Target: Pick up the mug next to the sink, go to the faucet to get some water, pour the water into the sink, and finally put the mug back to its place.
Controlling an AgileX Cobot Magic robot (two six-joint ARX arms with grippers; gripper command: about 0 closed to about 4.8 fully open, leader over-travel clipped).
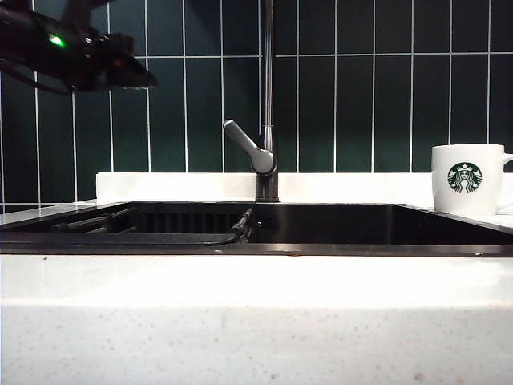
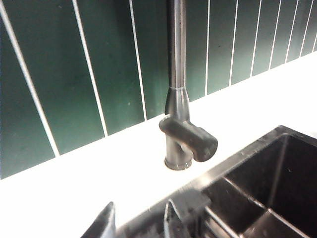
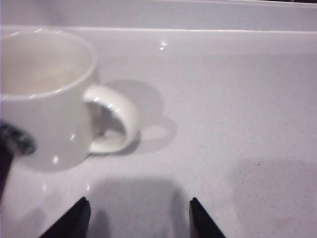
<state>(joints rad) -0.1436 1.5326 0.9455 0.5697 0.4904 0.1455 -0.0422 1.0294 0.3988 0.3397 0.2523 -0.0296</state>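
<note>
Mug (image 1: 467,179) stands upright on the white counter (image 1: 256,289) at the right end of the sink (image 1: 337,228), logo facing the exterior camera, its handle (image 3: 115,121) pointing away from the basin. Nothing holds it. The right gripper (image 3: 136,215) hovers well above the counter near the handle, jaws released and spread wide, with only bare counter between the two dark fingertips. It does not show in the exterior view.

The main risk is the grasp. The handle sits off to one side of the gap between the jaws, so a straight advance could send a fingertip against the handle or the rounded wall and push the mug sideways, possibly toward the basin edge just beside it. A pinch on the smooth glazed handle alone could also let the mug swing once it is lifted and later filled.

The faucet (image 1: 268,104) rises at the back of the sink, its lever (image 2: 190,140) angled up to the left. The left gripper (image 2: 137,223) hangs high to the left of the faucet, jaws parted and empty. The left arm (image 1: 76,52) shows high at the exterior view's upper left. If the left gripper reaches the lever clumsily it could slip off or open the water too hard, splashing the mug out of line.
</note>
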